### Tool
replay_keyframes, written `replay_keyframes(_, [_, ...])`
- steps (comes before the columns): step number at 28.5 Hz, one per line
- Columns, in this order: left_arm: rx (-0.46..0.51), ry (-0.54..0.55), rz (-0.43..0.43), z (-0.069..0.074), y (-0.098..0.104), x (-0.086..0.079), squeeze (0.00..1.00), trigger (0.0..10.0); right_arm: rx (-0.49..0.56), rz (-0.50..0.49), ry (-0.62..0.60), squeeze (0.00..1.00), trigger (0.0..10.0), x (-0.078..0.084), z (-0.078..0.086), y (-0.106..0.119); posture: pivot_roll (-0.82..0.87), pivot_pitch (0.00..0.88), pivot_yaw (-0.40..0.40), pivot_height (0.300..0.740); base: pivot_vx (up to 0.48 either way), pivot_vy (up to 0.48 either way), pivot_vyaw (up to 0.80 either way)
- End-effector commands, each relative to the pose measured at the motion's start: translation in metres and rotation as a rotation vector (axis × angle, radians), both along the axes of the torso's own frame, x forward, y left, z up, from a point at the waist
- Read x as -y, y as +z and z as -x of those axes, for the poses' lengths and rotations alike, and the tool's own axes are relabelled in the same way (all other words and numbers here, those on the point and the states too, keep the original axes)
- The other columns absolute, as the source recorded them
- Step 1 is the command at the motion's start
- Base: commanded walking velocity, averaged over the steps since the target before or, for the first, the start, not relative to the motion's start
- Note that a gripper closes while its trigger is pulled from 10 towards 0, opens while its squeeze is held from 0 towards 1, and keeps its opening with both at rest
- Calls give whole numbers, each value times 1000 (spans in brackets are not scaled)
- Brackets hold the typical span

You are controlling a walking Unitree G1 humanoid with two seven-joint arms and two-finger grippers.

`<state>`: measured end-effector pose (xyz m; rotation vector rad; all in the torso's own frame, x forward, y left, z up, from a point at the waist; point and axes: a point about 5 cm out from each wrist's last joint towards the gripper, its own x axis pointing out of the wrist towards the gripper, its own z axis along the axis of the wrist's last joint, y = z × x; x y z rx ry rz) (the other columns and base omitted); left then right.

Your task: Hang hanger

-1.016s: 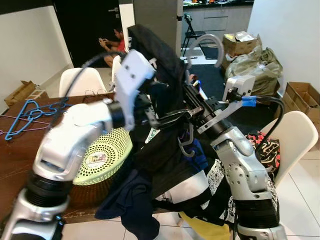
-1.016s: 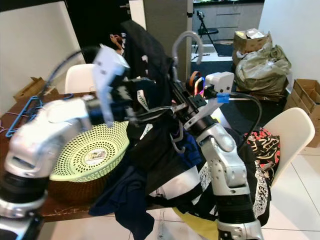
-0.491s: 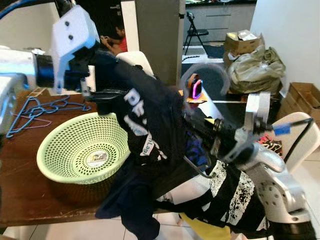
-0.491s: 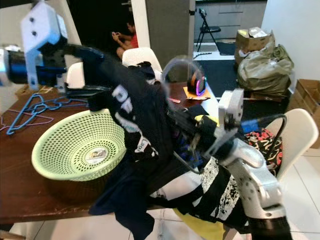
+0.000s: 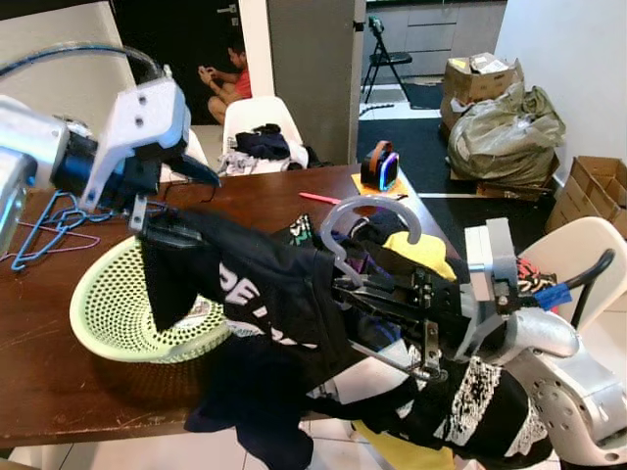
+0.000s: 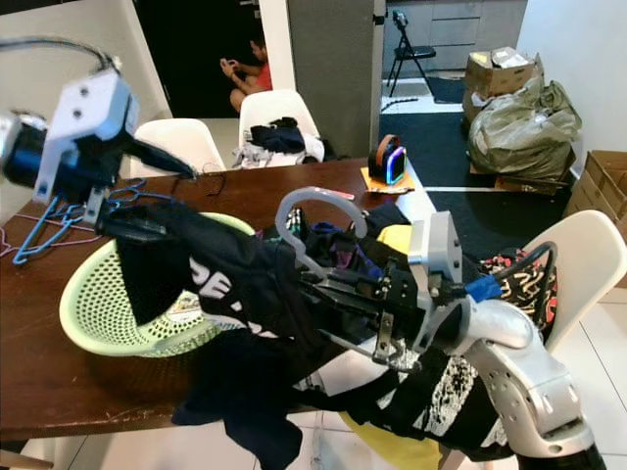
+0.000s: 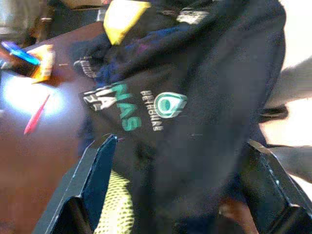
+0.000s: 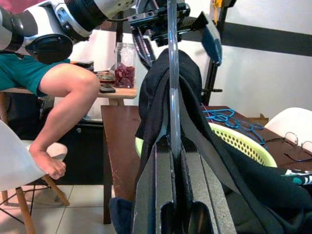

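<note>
My right gripper (image 6: pixel 328 294) clenched on grey hanger (image 6: pixel 313 220), black t-shirt (image 6: pixel 235 284) draped on it, above table's (image 6: pixel 59 377) right edge. Left gripper (image 5: pixel 162 220) open at shirt's shoulder over green basket (image 6: pixel 98 328). Should keep hanger level, tug fabric evenly.

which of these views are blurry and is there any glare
Left wrist view: soft and smeared, the black shirt lettering fuzzy, with a white glare patch on the brown table. Eye views: mostly sharp; the left pincer is slightly blurred. Right wrist view: crisp on the hanger held in the right pincer, evenly lit.
</note>
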<state>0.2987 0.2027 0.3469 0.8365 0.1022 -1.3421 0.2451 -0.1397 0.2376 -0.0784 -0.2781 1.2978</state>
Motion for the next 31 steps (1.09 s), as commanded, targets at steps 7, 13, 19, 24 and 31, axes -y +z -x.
replay_keyframes(7, [-115,-46,-54,2,-13,-5,0,10000,14,2,47,0,10000,-13,4,3,32,0,66,740,0,0,0])
replay_keyframes(13, [-128,-50,-100,2,-19,-6,0,3216,13,-5,47,0,10000,-14,5,4,30,0,69,740,0,0,0])
replay_keyframes(19, [-114,-44,-146,2,-23,-8,0,0,13,-10,44,0,10000,-14,5,4,31,0,69,740,0,0,0])
replay_keyframes(24, [-110,-49,-173,2,-25,-8,0,0,14,-17,43,0,10000,-14,5,4,30,0,70,740,0,0,0])
replay_keyframes(31, [-82,-53,-199,1,-24,-8,0,0,20,-48,31,0,10000,-15,4,8,31,0,66,740,0,0,0])
